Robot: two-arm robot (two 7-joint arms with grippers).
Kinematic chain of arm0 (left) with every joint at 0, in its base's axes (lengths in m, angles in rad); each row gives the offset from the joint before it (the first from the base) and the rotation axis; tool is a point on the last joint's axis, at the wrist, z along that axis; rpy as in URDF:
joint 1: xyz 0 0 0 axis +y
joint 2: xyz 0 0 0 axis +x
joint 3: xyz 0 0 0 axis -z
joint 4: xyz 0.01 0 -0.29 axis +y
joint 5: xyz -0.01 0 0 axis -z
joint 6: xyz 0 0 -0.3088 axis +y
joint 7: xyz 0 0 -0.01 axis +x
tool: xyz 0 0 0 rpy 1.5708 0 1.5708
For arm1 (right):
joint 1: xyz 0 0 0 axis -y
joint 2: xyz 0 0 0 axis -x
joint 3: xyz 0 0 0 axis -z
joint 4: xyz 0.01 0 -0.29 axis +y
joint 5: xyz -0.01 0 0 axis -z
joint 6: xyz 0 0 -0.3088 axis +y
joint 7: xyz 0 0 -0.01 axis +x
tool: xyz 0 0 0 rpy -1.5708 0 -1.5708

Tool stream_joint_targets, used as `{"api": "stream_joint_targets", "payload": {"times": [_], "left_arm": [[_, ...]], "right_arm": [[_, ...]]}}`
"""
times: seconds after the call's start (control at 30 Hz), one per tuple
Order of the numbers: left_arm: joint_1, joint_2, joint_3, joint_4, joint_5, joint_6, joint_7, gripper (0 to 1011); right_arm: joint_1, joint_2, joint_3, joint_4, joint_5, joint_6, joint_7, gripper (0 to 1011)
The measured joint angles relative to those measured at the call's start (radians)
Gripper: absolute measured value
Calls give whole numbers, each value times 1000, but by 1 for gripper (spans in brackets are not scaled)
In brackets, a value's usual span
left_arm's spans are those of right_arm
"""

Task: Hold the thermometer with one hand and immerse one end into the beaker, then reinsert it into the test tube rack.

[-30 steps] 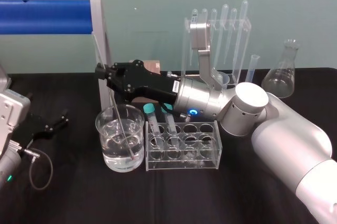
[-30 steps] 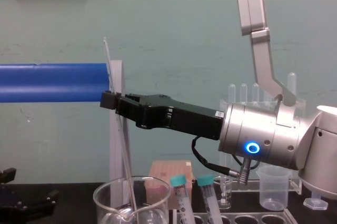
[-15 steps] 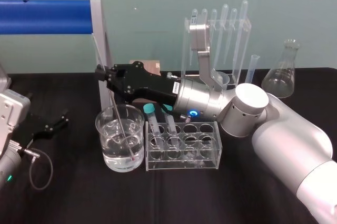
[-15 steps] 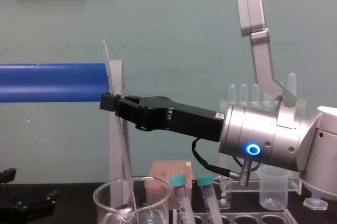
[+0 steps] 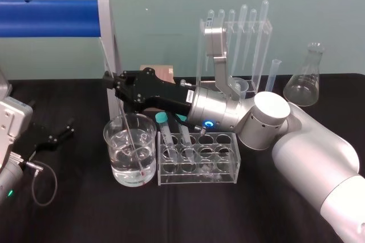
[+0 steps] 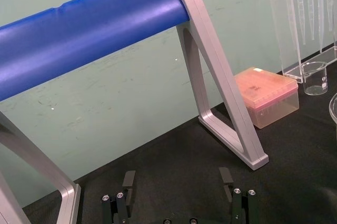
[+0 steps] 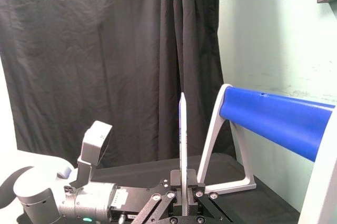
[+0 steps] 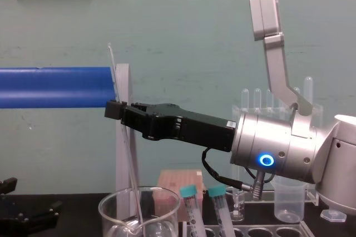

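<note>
Far left, the black left gripper (image 6: pixel 177 174) sits parked low over the black table (image 5: pixel 80 214), fingers spread with nothing between them; behind it a fat blue cylindrical bar (image 5: pixel 48 17) lies across a silver frame; next the long thin clear glass thermometer (image 5: pixel 129 134) stands tilted, top end leaning left in front of the frame's post, lower end down in the water with the red tip near the floor of the wide clear glass beaker (image 5: pixel 117 140); the long black right gripper (image 5: pixel 109 79) on a silver wrist with a blue ring reaches in from the right above the beaker rim, fingers pinching the thermometer partway up its stem, rod sticking up past them; just right of the beaker, almost touching, the low clear test tube rack (image 5: pixel 197 181) holds two teal-capped tubes (image 5: pixel 165 126) at its left end, thermometer not in it; behind, a clear acrylic pipette stand (image 5: pixel 234 32), then far right a glass conical flask (image 5: pixel 303 80)
</note>
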Motion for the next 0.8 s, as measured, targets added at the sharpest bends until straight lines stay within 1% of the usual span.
{"api": "stream_joint_targets", "payload": {"times": [0.8], "left_arm": [[0, 0, 0, 0, 0, 0, 0, 1008]], "right_arm": [[0, 0, 1, 4, 1, -2, 4, 57]]}}
